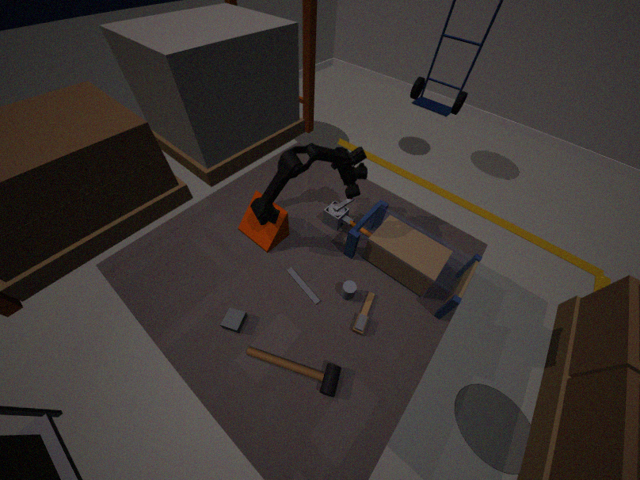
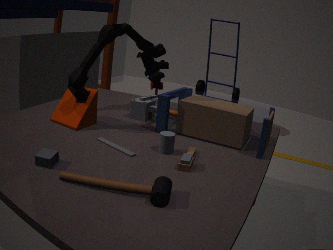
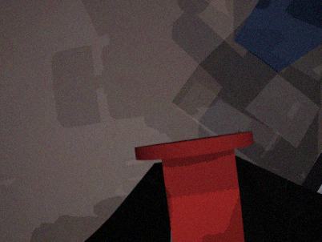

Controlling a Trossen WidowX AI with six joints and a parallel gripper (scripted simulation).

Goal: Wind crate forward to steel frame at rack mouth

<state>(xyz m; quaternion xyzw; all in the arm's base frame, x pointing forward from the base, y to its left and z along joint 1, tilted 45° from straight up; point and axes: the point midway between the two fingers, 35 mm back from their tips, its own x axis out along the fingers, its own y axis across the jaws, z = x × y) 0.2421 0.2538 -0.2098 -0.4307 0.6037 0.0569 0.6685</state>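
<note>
The grey winch [image 1: 330, 215] [image 2: 137, 110] stands before the rack. The handle's grey arm [image 1: 344, 203] [image 2: 148, 97] lies across its top, pointing toward the rack side. My gripper [image 1: 352, 192] [image 2: 158, 85] is shut on the handle's red grip [image 2: 156, 91] [image 3: 204, 200], which stands upright between the dark fingers in the wrist view. The key and hole are hidden. The crate [image 1: 408, 248] [image 2: 215, 119] sits flat in the clear cubby. Its front is close behind the blue steel frame [image 1: 352, 243] [image 2: 162, 112], with a small gap showing. An orange strap [image 1: 360, 228] [image 2: 173, 112] runs to the winch.
A flat grey bar [image 1: 303, 285] [image 2: 115, 146], a grey cylinder [image 1: 349, 289] [image 2: 166, 142], a wooden brush-like tool [image 1: 363, 312] [image 2: 186, 160], a grey block [image 1: 234, 319] [image 2: 46, 158] and a mallet [image 1: 289, 363] [image 2: 107, 183] lie on the bench mat.
</note>
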